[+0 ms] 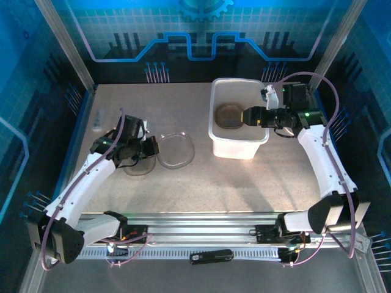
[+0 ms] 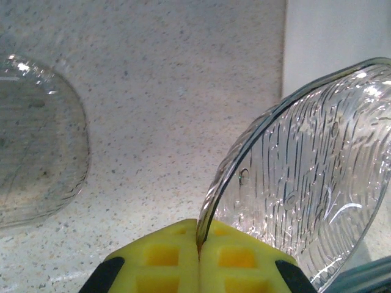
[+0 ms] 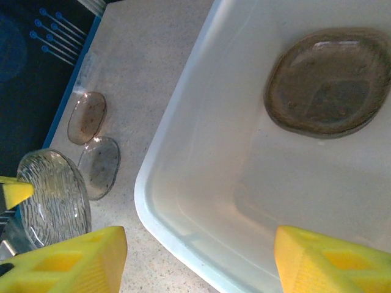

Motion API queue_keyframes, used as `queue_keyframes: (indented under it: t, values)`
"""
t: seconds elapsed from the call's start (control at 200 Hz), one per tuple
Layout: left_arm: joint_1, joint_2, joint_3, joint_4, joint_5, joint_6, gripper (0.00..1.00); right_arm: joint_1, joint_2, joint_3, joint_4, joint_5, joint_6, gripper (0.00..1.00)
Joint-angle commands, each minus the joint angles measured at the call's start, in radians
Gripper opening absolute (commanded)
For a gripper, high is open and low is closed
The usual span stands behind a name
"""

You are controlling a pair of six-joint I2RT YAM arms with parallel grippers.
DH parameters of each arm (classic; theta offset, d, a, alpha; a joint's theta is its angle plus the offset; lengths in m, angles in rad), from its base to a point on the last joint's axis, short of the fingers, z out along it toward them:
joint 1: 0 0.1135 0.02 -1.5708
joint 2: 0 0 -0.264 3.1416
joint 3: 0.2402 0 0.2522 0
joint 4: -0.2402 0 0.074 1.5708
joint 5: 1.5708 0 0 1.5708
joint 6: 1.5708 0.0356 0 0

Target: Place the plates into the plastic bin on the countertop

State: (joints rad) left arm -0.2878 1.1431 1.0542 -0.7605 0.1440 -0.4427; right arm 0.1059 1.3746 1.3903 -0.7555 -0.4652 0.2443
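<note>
pinching a clear ribbed rounded-square plate (image 2: 305, 177), left gripper (image 2: 198, 241) sat lower frame | right gripper (image 3: 198, 259) gaped above white translucent plastic bin (image 3: 189, 146)

The plastic bin (image 1: 239, 145) stands at the right rear of the surface (image 1: 244, 183). A lone plate (image 1: 227, 116) lies inside it, and the right hand (image 1: 249, 116) hangs over it. Left of the bin, the left hand (image 1: 153, 146) grips a tilted plate (image 1: 177, 151) by its rim. A third plate (image 1: 137, 167) lies flat just nearer.
</note>
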Motion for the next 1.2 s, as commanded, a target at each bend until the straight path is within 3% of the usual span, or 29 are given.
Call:
queue_keyframes:
  t: [0.0, 0.43, 0.965, 1.196]
  values:
    - [0.009, 0.03, 0.077, -0.042, 0.068, 0.06, 0.0, 0.032, 0.029, 0.039, -0.028, -0.039, 0.009, 0.65]
    - [-0.004, 0.193, 0.268, 0.003, 0.184, 0.061, 0.0, 0.117, 0.081, 0.086, -0.003, -0.099, 0.01, 0.63]
    - [-0.107, 0.368, 0.454, 0.038, 0.131, 0.056, 0.0, 0.19, 0.144, 0.118, 0.002, -0.097, 0.015, 0.57]
    - [-0.134, 0.418, 0.515, 0.039, 0.121, 0.059, 0.0, 0.192, 0.165, 0.11, 0.01, -0.071, 0.024, 0.5]
